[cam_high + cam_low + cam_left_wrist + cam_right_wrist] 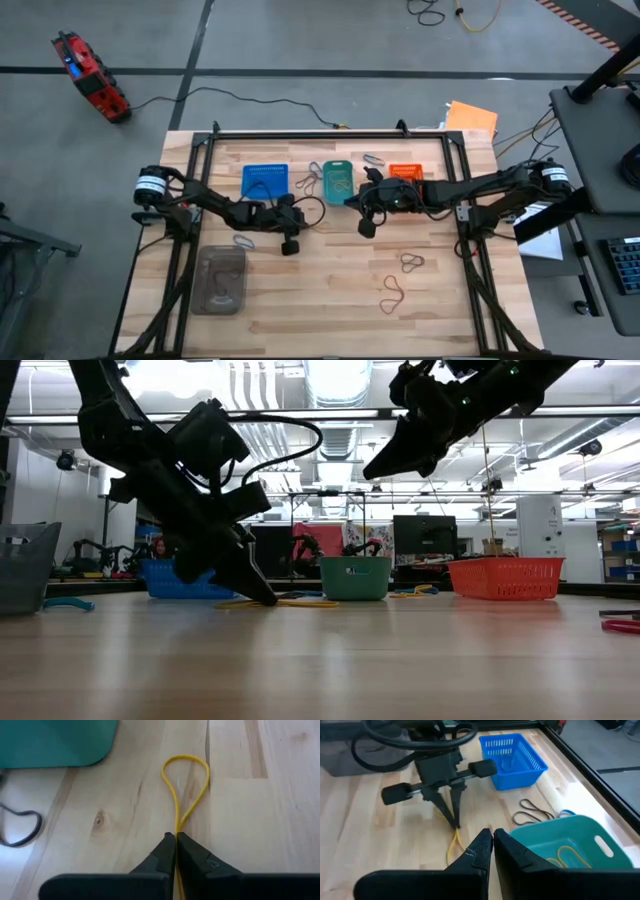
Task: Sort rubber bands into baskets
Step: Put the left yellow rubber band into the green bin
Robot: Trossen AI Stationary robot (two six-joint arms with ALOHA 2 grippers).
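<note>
Now left end effector (175, 842) is down at the counter (260, 820), fingers pinched on a yellow band (182, 780) lying between the blue basket (512, 760) and teal basket (570, 845). Right end effector (492, 840) hovers above the teal basket, fingers together, empty.

Yellow band (183, 780) pinched in black left gripper (175, 840). Pale wood table (330, 290), visible grain and a knot. Blue basket (512, 759), perforated. Teal basket (570, 845), yellow bands (567, 855) inside. Orange basket (505, 577), perforated. Dark grey bands (532, 812) beside teal basket. Red-brown bands (393, 293) on open wood. Grey see-through container (221, 280). Right gripper (493, 840) black.
</note>
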